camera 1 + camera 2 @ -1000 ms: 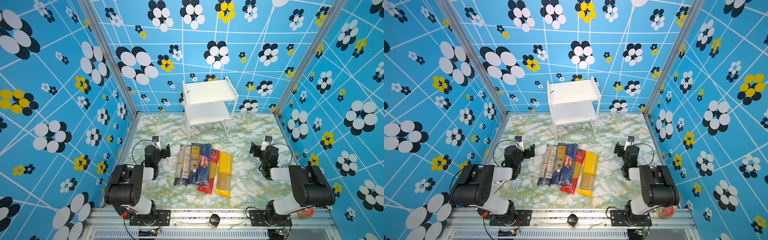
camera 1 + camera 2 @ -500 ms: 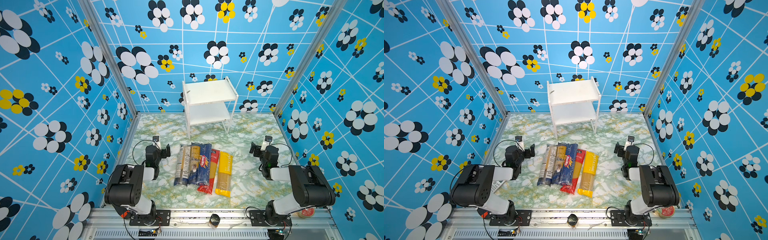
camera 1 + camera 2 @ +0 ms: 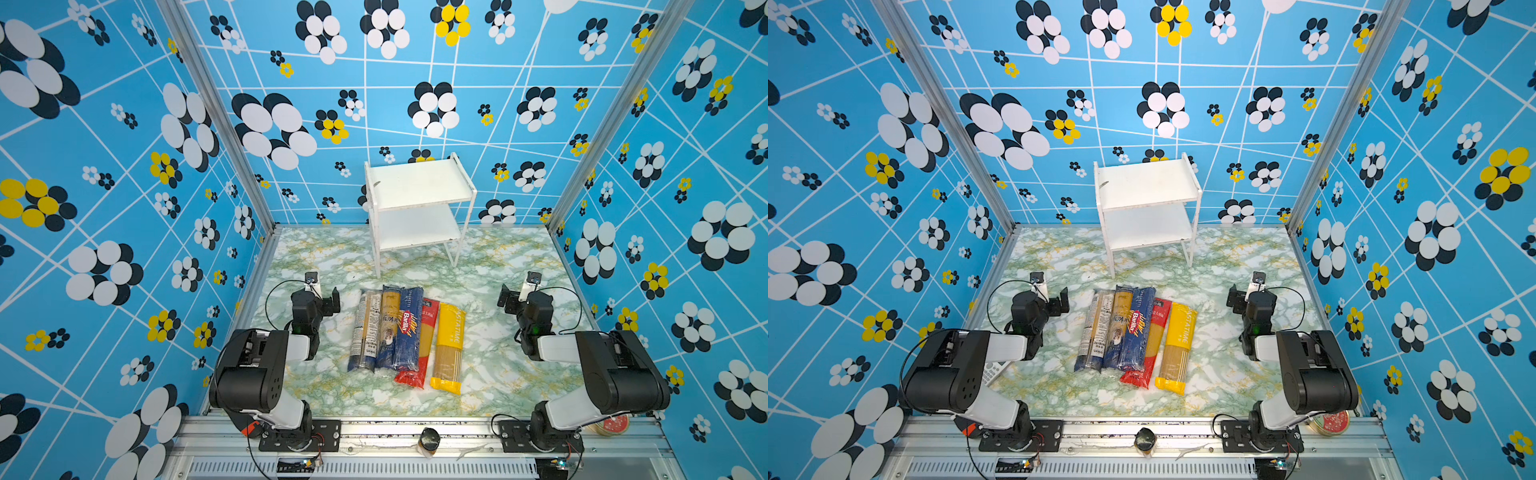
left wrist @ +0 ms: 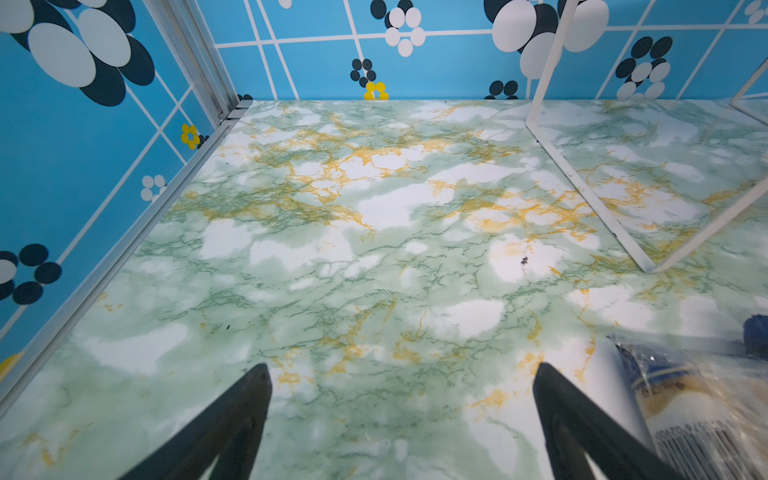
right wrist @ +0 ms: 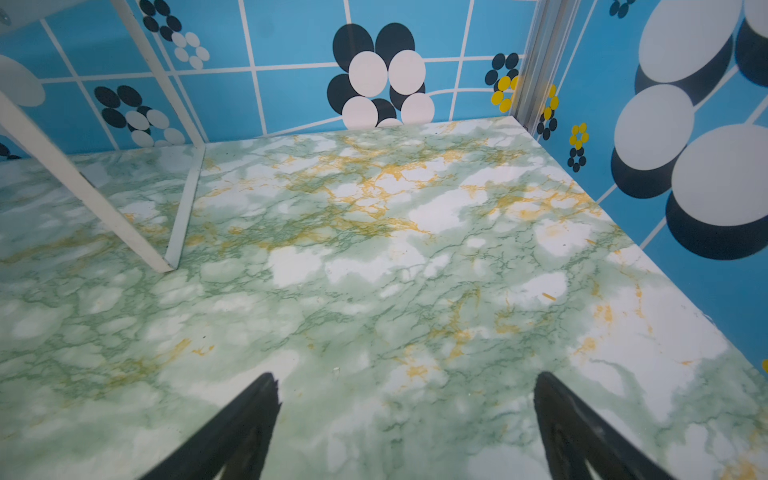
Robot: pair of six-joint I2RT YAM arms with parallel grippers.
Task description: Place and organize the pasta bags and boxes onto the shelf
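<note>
Five long pasta packs lie side by side mid-table: two clear and dark-blue bags [image 3: 365, 328] [image 3: 388, 328], a dark-blue Barilla pack [image 3: 409, 332], a red-ended bag [image 3: 424, 361] and a yellow-ended bag [image 3: 449, 345]. The white two-tier shelf [image 3: 419, 187] [image 3: 1146, 183] stands empty at the back wall. My left gripper [image 3: 330, 299] [image 4: 401, 370] rests open, low over bare table left of the packs; the nearest bag's end [image 4: 698, 411] shows beside one finger. My right gripper [image 3: 509, 297] [image 5: 405, 380] is open over bare table right of them.
A red-lidded round tin [image 3: 613, 424] sits on the front rail at the right. A grey calculator [image 3: 994, 370] lies under the left arm. Shelf legs [image 4: 582, 187] [image 5: 83, 183] stand ahead of both grippers. Patterned blue walls close in three sides.
</note>
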